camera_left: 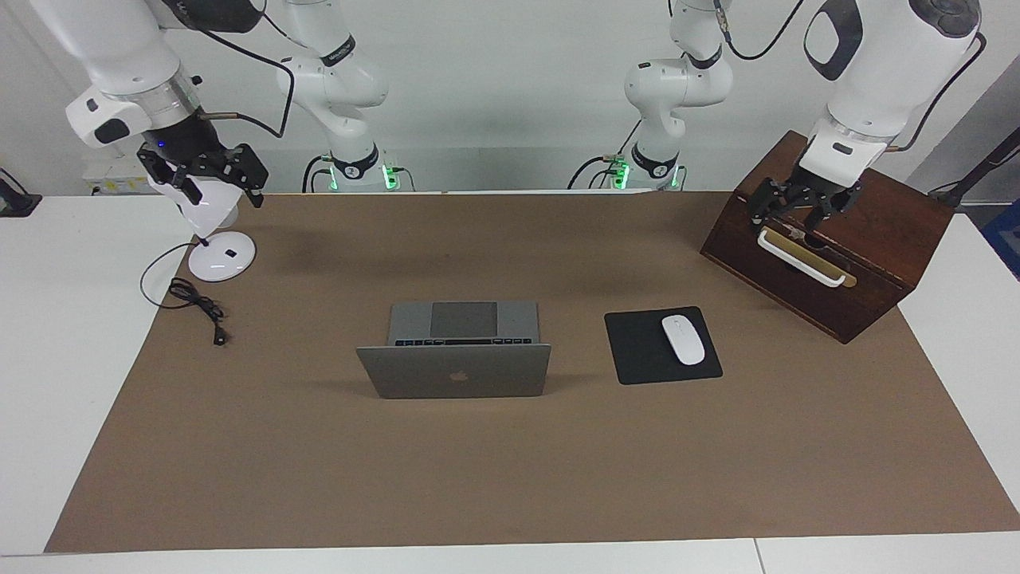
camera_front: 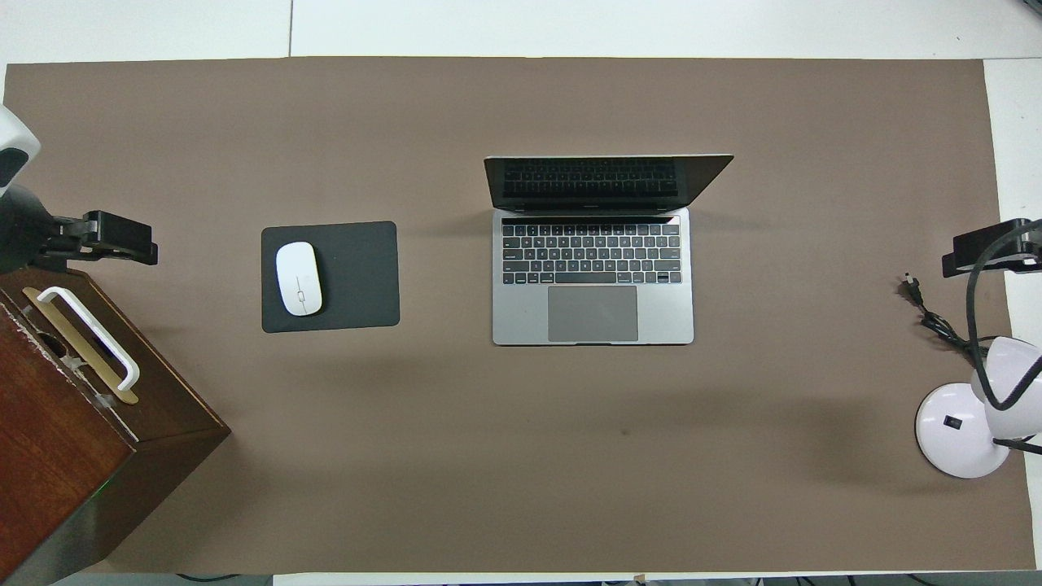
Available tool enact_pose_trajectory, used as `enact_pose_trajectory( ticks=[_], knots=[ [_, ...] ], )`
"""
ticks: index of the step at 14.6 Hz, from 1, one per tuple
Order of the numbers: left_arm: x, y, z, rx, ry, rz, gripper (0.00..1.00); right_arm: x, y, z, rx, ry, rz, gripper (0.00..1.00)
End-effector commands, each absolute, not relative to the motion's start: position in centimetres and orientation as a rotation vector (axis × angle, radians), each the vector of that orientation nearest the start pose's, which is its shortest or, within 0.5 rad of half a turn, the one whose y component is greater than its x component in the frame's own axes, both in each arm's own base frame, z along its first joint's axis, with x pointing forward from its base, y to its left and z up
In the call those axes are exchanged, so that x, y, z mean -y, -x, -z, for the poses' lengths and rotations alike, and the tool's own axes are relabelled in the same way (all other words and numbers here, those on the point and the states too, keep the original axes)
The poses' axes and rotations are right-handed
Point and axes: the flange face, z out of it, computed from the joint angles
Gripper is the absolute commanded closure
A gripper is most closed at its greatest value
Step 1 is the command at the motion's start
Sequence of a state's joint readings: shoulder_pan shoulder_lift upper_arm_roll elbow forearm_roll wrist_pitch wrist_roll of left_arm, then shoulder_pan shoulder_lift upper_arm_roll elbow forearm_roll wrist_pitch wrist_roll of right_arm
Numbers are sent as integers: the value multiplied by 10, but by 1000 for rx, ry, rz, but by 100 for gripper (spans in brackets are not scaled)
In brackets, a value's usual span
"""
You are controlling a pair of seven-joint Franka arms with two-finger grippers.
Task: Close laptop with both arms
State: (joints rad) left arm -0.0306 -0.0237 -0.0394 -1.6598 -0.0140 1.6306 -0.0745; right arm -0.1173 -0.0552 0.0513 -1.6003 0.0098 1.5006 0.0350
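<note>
The silver-grey laptop (camera_left: 454, 371) (camera_front: 593, 313) stands open in the middle of the brown mat. Its lid is upright, the apple logo turned away from the robots and the dark screen toward them. My left gripper (camera_left: 800, 209) (camera_front: 104, 237) hangs open over the sloped front of the wooden box, just above its white handle, well apart from the laptop. My right gripper (camera_left: 209, 179) (camera_front: 990, 245) hangs open over the white lamp at the right arm's end of the table, also well apart from the laptop. Neither gripper holds anything.
A black mouse pad (camera_left: 637, 351) (camera_front: 358, 277) with a white mouse (camera_left: 683, 340) (camera_front: 298, 278) lies beside the laptop toward the left arm's end. There a dark wooden box (camera_left: 868, 271) (camera_front: 57, 439) stands. A white desk lamp (camera_left: 221, 257) (camera_front: 961, 427) and its black cable (camera_left: 199, 307) sit at the other end.
</note>
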Motion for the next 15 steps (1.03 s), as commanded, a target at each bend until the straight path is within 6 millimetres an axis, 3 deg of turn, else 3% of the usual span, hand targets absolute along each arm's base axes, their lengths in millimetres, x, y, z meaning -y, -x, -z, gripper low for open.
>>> enact_pose_trajectory(
  ticks=[1,3,4,8,10,15],
  knots=[
    [47,-543,-604,101,3142,-3,0,37,-524,-637,-128,3137,-48,0],
    [49,-542,-603,138,3142,2,5,37,-524,-637,-135,3136,-48,0],
    [52,-542,-602,153,3145,3,22,37,-524,-638,-140,3136,-44,0],
    [65,-538,-593,245,3139,0,74,40,-523,-639,-144,3136,-41,0],
    [75,-531,-586,352,3140,-5,84,39,-523,-639,-128,3137,-39,0],
    [115,-504,-553,840,3167,6,87,41,-536,-644,-111,3141,103,0]
  ],
)
